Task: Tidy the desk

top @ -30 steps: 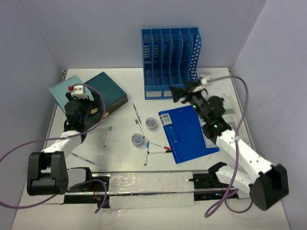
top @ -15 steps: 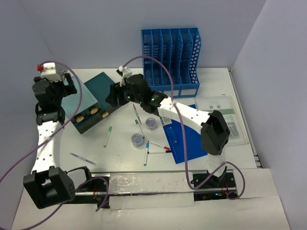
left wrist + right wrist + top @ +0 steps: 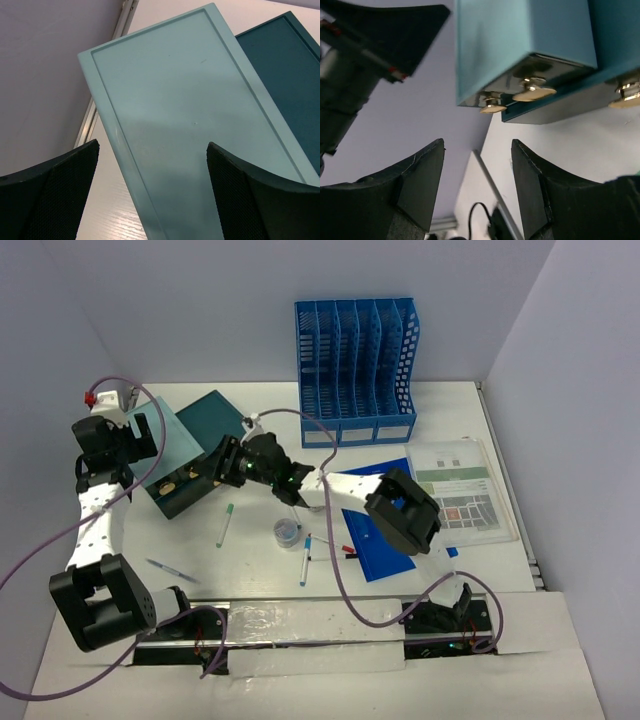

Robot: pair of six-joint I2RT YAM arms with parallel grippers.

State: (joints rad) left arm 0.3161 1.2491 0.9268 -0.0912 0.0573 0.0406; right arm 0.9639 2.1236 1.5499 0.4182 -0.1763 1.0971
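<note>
The desk (image 3: 450,420) is a white tabletop between lavender walls. A dark teal box (image 3: 212,418) with brass latches lies at its back left, with a light teal lid (image 3: 163,448) lying over its left side. My left gripper (image 3: 140,440) is open just above that lid (image 3: 185,115), with a finger on either side of its left edge. My right gripper (image 3: 215,468) has reached across to the box's front and is open and empty. In the right wrist view it (image 3: 477,185) is low, facing the latches (image 3: 532,91).
A blue file rack (image 3: 355,365) stands at the back. A blue clipboard (image 3: 385,535) and a printed leaflet (image 3: 462,490) lie on the right. Several pens lie mid-desk, among them a green pen (image 3: 226,524) and a blue pen (image 3: 304,558), beside a small round tub (image 3: 287,531).
My right arm swung from the right side across to the teal box's front. My left arm moved from beside the box to the back left, over the lid.
</note>
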